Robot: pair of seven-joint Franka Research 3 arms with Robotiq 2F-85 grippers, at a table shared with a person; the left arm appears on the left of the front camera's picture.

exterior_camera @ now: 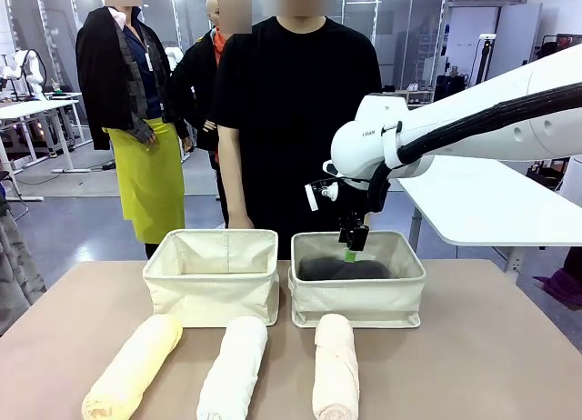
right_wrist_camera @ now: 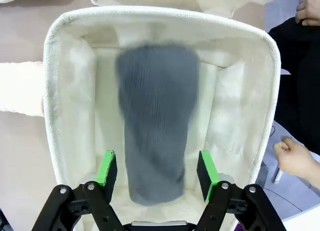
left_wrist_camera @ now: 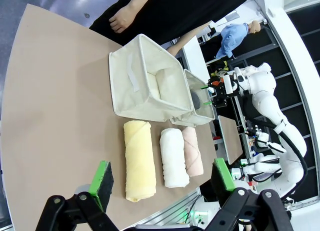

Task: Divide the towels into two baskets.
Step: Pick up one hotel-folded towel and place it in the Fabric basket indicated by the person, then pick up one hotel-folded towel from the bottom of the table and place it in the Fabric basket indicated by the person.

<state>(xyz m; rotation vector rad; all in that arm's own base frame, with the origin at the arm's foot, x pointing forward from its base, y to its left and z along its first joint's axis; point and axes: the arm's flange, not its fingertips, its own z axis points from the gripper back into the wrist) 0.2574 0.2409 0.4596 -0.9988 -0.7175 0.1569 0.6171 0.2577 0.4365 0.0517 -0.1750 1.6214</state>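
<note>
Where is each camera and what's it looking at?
Front: between the arms, faces the person across the table; right arm shows.
Left wrist: above the table, looks over three towels toward the baskets; its open jaws show.
Right wrist: looks down into the right basket at the grey towel; its open jaws show.
Shared: front and right wrist both show the grey towel in that basket.

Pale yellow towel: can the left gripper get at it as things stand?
Probably yes: the left gripper is open, and the pale yellow towel lies uncovered on the table ahead, nothing between them.
</note>
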